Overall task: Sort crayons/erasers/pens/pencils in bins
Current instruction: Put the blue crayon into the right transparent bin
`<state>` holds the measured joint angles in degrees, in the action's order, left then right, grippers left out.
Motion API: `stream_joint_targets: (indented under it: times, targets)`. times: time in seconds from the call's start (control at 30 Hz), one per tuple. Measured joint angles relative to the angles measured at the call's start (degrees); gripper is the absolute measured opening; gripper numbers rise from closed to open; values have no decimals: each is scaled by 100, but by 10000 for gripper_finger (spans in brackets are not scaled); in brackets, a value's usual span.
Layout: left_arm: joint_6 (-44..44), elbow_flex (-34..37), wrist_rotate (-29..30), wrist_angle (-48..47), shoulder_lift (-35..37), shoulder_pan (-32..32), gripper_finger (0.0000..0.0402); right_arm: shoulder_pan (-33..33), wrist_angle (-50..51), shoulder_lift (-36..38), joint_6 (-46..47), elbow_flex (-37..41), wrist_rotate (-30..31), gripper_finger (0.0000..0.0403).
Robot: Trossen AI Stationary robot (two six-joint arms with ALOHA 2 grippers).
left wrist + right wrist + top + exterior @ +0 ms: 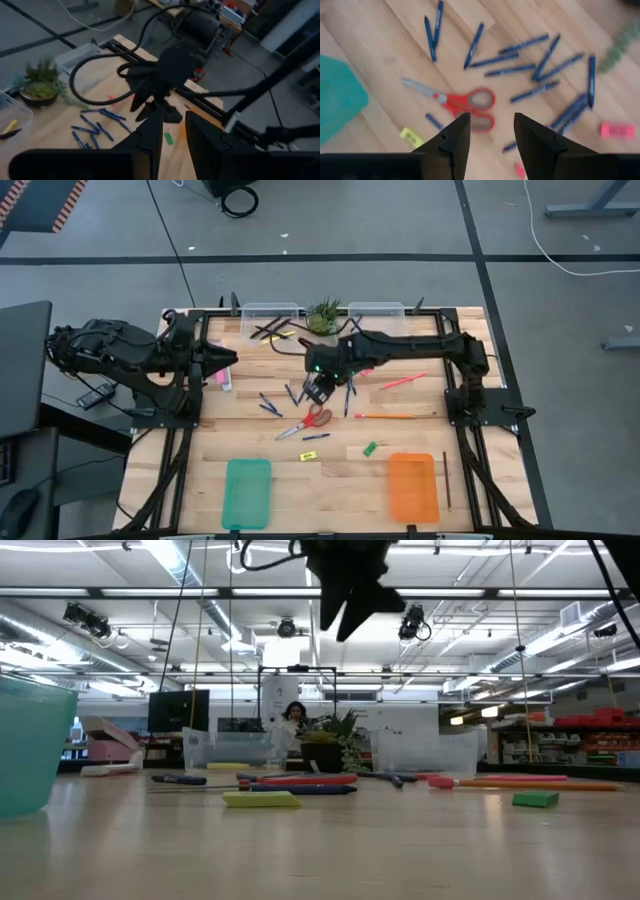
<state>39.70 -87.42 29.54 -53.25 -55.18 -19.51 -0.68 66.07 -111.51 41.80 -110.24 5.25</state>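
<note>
My right gripper point(318, 388) hangs open, raised over the table's middle, above the red-handled scissors point(465, 102) and several scattered blue pens point(535, 67). In the low view the right gripper point(350, 585) is well clear of the wood. A yellow eraser point(308, 455) and a green eraser point(370, 448) lie flat nearer the near edge. Dark pencils and a yellow one point(270, 331) lie in the left clear bin point(270, 310). The second clear bin point(377, 310), the teal tray point(247, 492) and the orange tray point(413, 487) rest on the table. My left gripper point(228, 358) waits open at the left edge.
A potted plant point(323, 317) stands between the clear bins at the far edge. A long pink box point(224, 378) lies near the left gripper. An orange pencil point(385, 416), a pink stick point(403, 381) and a dark pencil point(446, 480) lie on the right half.
</note>
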Motion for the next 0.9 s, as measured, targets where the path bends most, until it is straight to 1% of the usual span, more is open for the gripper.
stream_joint_targets:
  times: [0.17, 0.23, 0.33, 0.4, 0.5, 0.53, 0.63, 0.73, 0.9]
  targets:
    - [11, 0, -227, -183, -11, 0, 92, -419, 372, -101, 1111, 0, -135, 158]
    - [13, 0, -245, -201, -11, 0, 95, -480, 453, -126, 1600, 124, -339, 158]
    - [60, 0, -250, -195, -29, 0, 95, -473, 201, -67, 2279, 657, -651, 158]
    - [117, 0, -247, -199, -53, 0, 93, -422, 150, -18, 2467, 1102, -852, 158]
    - [148, 2, -250, -201, -87, 0, 90, -281, -365, 77, 2717, 1774, -1242, 158]
    - [187, 2, -250, -199, -105, 0, 90, -233, -526, 73, 2820, 1938, -1282, 158]
    - [383, 2, -271, -195, -114, 0, 94, -94, -702, 57, 3131, 2207, -1217, 158]
    - [522, 2, -445, -191, -111, 0, 97, 27, -787, 71, 3485, 2340, -957, 158]
    - [552, 2, -540, -202, -111, -67, 96, 257, -874, 28, 3514, 2345, -797, 158]
